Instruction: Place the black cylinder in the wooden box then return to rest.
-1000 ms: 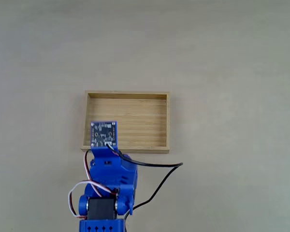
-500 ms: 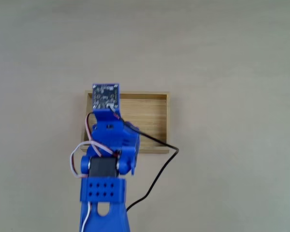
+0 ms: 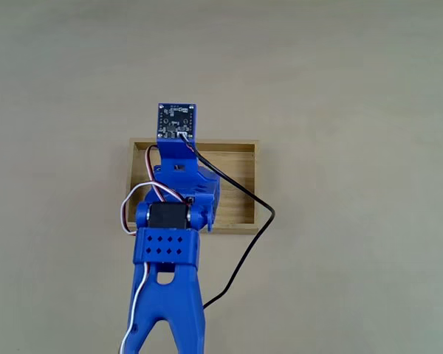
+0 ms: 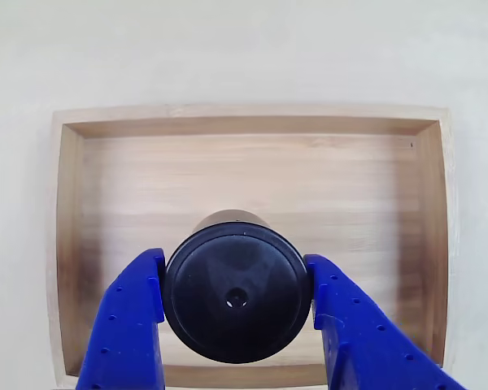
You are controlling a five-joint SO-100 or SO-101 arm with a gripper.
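Observation:
In the other view the black cylinder [image 4: 237, 296] sits clamped between two blue fingers [image 4: 130, 325], its round glossy top facing the camera. My gripper [image 4: 237, 294] is shut on it and hangs over the near half of the wooden box [image 4: 252, 175], whose pale plank floor spreads behind it. Whether the cylinder touches the floor cannot be told. In the fixed view the blue arm [image 3: 170, 243] reaches up from the bottom edge and covers the left half of the wooden box [image 3: 236, 184]; the cylinder is hidden under it.
A square circuit board [image 3: 176, 122] rides on top of the wrist, over the box's far wall. A black cable [image 3: 247, 243] loops off the arm to the right of the box. Bare beige tabletop [image 3: 354, 110] surrounds everything.
The arm has stretched forward, up the fixed view, from the near edge of the box across to its far wall, drifting slightly right.

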